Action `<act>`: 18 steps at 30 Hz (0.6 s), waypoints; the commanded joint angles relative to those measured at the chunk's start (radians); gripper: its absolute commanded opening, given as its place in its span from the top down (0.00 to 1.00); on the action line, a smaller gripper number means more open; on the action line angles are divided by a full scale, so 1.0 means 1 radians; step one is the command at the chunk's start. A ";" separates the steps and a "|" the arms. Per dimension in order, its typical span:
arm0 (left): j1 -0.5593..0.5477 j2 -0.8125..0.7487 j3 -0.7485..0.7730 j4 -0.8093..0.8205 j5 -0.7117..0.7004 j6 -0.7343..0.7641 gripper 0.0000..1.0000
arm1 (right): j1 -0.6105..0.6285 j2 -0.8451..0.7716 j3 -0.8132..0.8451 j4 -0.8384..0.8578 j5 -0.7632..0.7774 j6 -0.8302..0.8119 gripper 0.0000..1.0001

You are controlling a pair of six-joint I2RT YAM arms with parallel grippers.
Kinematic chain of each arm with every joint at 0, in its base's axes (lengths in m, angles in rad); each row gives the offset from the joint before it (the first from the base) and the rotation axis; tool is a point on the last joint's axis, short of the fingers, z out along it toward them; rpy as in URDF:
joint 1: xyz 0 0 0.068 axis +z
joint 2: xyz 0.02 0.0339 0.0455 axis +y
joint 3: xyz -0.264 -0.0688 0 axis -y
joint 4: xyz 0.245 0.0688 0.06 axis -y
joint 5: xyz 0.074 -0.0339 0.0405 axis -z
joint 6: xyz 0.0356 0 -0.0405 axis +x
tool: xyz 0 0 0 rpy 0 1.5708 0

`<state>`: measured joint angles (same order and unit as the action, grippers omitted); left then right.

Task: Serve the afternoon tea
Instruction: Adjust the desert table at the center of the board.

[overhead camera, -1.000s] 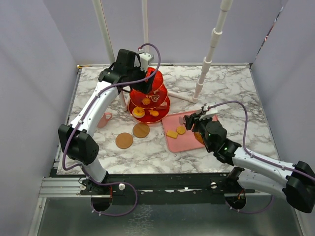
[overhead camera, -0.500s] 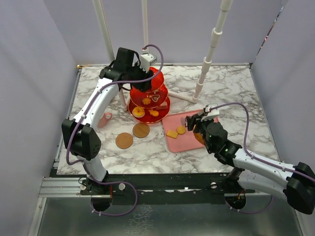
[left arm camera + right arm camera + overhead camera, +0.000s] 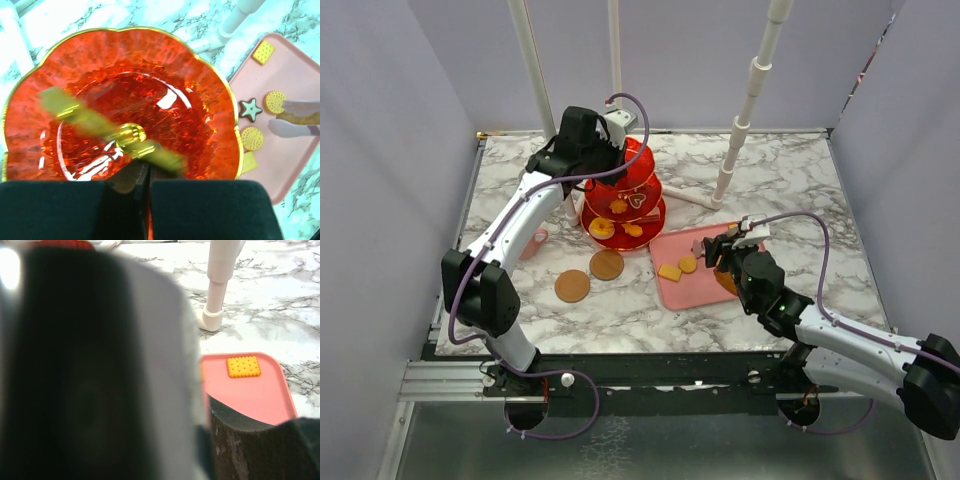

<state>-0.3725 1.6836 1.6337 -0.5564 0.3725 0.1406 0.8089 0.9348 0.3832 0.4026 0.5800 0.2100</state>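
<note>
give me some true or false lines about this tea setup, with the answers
1. The translucent red three-tier stand stands on the marble table beside the pink rectangular tray. True.
2. Both brown round coasters carry mugs. False: both are bare; the pink mug sits apart, by the left arm.
3. The left gripper is shut above the stand's top tier. True.
4. The tray is empty. False: cookies lie on it, including a star-shaped cookie.
</note>
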 commanded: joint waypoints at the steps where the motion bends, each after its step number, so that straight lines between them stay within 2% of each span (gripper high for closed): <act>1: -0.049 -0.075 -0.064 0.100 -0.169 -0.197 1.00 | -0.015 -0.005 -0.014 0.035 0.024 0.004 0.43; 7: -0.087 -0.084 -0.088 0.105 -0.356 -0.325 1.00 | -0.027 0.017 0.003 0.046 0.004 -0.010 0.43; 12: -0.089 -0.082 -0.046 0.101 -0.310 -0.345 1.00 | -0.034 0.017 0.002 0.053 -0.005 -0.005 0.43; 13: -0.089 -0.085 -0.035 0.091 -0.289 -0.319 0.94 | -0.036 0.015 0.002 0.049 -0.006 -0.003 0.43; 14: -0.089 -0.088 -0.021 0.074 -0.276 -0.291 0.79 | -0.036 0.010 0.001 0.047 -0.008 -0.001 0.43; 15: -0.089 -0.094 -0.007 0.053 -0.267 -0.256 0.69 | -0.036 0.006 -0.002 0.047 -0.008 0.000 0.43; 18: -0.085 -0.111 0.033 -0.031 -0.265 -0.154 0.48 | -0.036 -0.009 -0.010 0.038 -0.003 0.000 0.43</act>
<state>-0.4595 1.6268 1.5925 -0.4984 0.0929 -0.1356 0.7769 0.9478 0.3748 0.4175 0.5789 0.2092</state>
